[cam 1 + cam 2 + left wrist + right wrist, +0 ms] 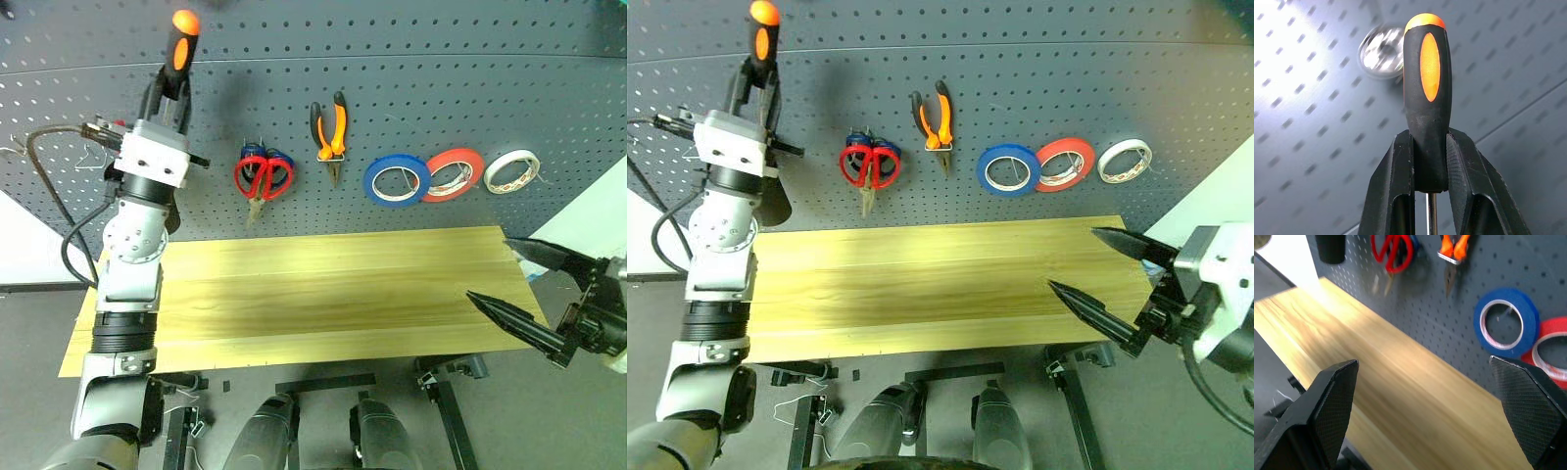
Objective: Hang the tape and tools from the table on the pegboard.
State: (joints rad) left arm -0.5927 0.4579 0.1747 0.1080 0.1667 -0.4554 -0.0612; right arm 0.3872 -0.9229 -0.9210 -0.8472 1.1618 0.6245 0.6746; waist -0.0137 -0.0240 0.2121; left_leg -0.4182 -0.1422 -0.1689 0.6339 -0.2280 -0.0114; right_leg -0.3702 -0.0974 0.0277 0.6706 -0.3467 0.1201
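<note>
one screwdriver (183, 49) upright in left fingers (1400, 186), handle up

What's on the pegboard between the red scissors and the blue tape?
The orange-and-black pliers hang between the red-handled scissors and the blue tape, slightly higher on the pegboard; clear in the left eye view.
</note>
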